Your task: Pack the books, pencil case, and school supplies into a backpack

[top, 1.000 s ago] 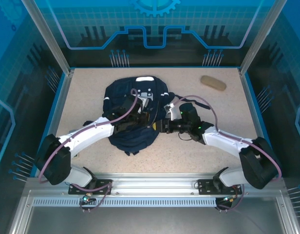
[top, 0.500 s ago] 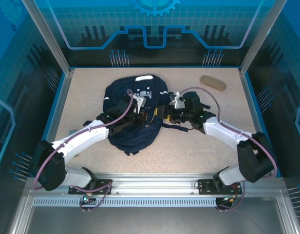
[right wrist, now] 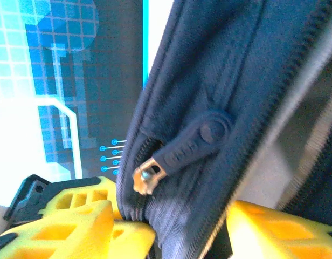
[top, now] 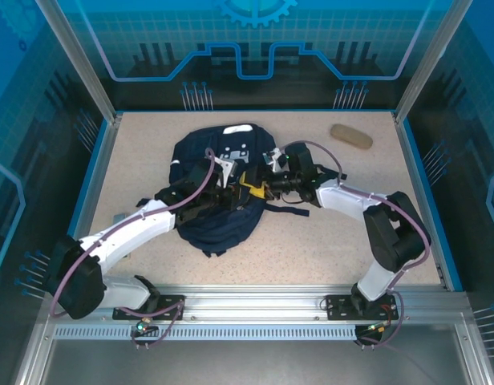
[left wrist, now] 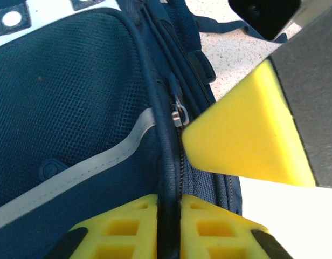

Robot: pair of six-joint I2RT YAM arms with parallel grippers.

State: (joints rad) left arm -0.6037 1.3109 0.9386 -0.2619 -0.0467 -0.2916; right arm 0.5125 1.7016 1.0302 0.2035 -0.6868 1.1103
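The backpack [top: 200, 160] is lying in the middle of the table [top: 327, 241], and both arms are meeting over its right side. The left gripper [left wrist: 170, 216] is pinching the fabric fold along the zipper [left wrist: 180, 115], yellow fingers pressing from either side. The right gripper [right wrist: 182, 226] is open around the zippered edge just below the dark pull tab [right wrist: 201, 135]. The tan pencil case [top: 351, 136] is sitting well apart, near the far right corner.
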